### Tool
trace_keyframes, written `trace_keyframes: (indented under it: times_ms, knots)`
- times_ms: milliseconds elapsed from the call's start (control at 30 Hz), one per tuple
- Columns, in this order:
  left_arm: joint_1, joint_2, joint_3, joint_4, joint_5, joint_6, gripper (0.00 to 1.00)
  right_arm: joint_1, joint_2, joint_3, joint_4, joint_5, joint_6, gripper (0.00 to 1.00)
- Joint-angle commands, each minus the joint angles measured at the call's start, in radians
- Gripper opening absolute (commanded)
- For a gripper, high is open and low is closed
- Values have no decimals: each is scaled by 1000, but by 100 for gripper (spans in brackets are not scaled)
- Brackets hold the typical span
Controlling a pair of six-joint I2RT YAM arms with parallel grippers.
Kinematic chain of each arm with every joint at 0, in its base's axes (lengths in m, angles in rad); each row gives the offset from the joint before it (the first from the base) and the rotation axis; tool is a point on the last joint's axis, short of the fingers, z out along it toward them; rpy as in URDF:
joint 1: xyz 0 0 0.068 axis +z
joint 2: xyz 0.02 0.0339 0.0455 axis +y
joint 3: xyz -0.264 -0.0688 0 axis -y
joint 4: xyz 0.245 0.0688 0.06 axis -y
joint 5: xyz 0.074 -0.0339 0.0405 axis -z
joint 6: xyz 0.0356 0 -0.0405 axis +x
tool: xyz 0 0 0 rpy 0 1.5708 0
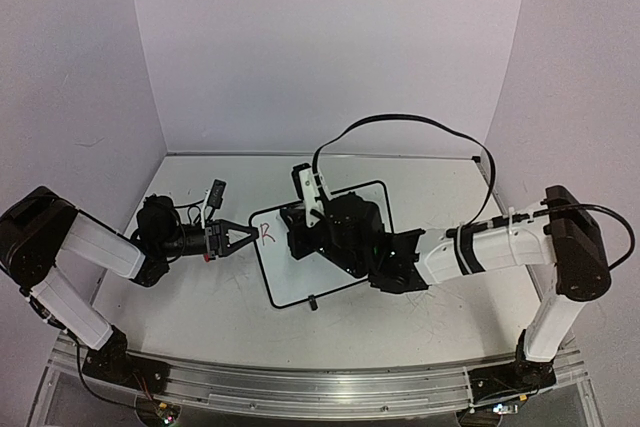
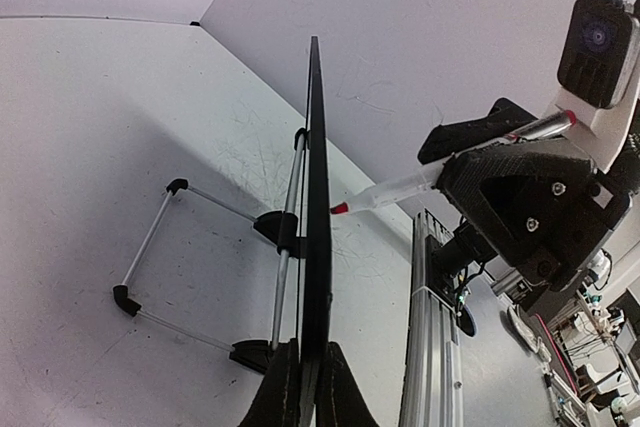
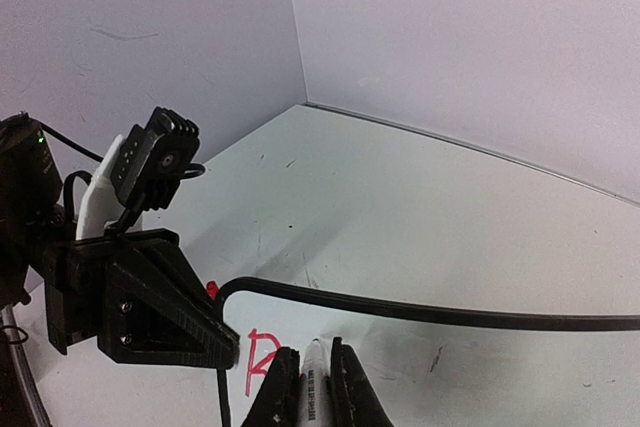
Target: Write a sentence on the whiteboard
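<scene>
1. Whiteboard, small, rectangular, white with a thin black rounded-corner frame: we see it near the middle of the scuffed white tabletop, between the 2 arms, propped up rather than lying flat.
2. From the left wrist view we see the board edge-on, with a thin grey wire stand ending in 2 small black feet resting on the table behind it.
3. We read the sentence as only 1 thin red handwritten letter, an "R", near the board's left edge, close to the upper corner.
4. We find the left gripper pinched tight on the board's left frame edge, 1 black finger on each face, just beside the "R".
5. We find the right gripper clamped around a slim white marker with a red tip, its fingers pressed against the barrel on both sides.
6. The red tip points at the writing face, just right of the "R". It sits very close to the surface, and we cannot tell whether it touches.
7. A black cable loops high above the right arm and the board.
</scene>
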Motion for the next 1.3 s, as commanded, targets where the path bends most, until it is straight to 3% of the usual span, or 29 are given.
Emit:
trace_keyframes:
  times_ms: [0,633,967,1267]
  knots:
    - [-4,-26,-13,2,48,-24,0,-1,26,50,20,-32,-22,0]
    - [-3,-27,-8,-5,51,-24,0,0,34,43,-31,49,13,0]
    - [-3,-21,2,-8,50,-25,0,9,-61,-56,66,-84,5,0]
    - [-4,-26,-3,-11,52,-26,0,8,-3,-15,45,-30,-7,0]
